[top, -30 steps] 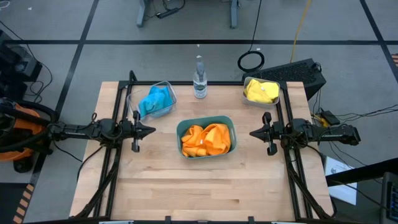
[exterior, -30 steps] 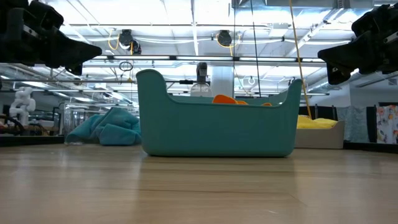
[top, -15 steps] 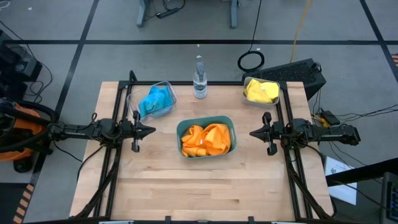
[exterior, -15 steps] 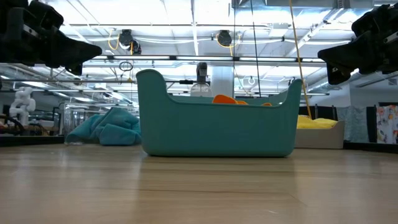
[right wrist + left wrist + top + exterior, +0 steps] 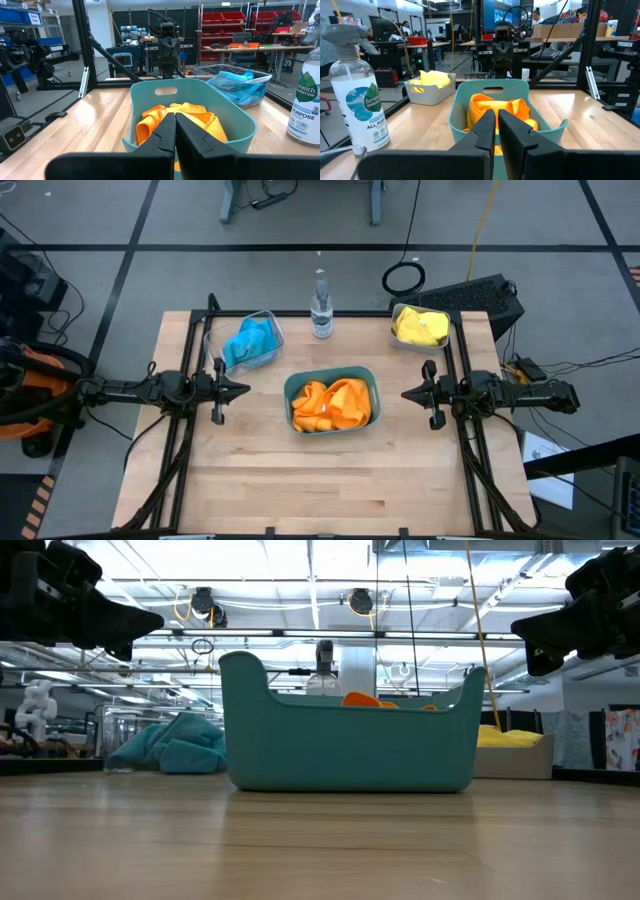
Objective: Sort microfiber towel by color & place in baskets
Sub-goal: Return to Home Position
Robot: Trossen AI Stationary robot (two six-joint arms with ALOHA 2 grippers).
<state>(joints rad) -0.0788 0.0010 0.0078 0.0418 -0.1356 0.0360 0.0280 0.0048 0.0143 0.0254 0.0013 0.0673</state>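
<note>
The teal basket (image 5: 331,400) stands mid-table and holds orange towels (image 5: 333,404). The clear basket (image 5: 245,340) at the far left holds blue towels (image 5: 250,340). The pale grey basket (image 5: 420,326) at the far right holds yellow towels (image 5: 420,327). My left gripper (image 5: 243,390) hangs shut and empty above the table, left of the teal basket. My right gripper (image 5: 406,393) hangs shut and empty to its right. Both point at the teal basket (image 5: 505,112) (image 5: 192,115).
A clear spray bottle (image 5: 320,306) stands at the far edge between the clear and grey baskets. Dark frame rails (image 5: 185,440) run along both table sides. The near half of the wooden table (image 5: 330,480) lies bare.
</note>
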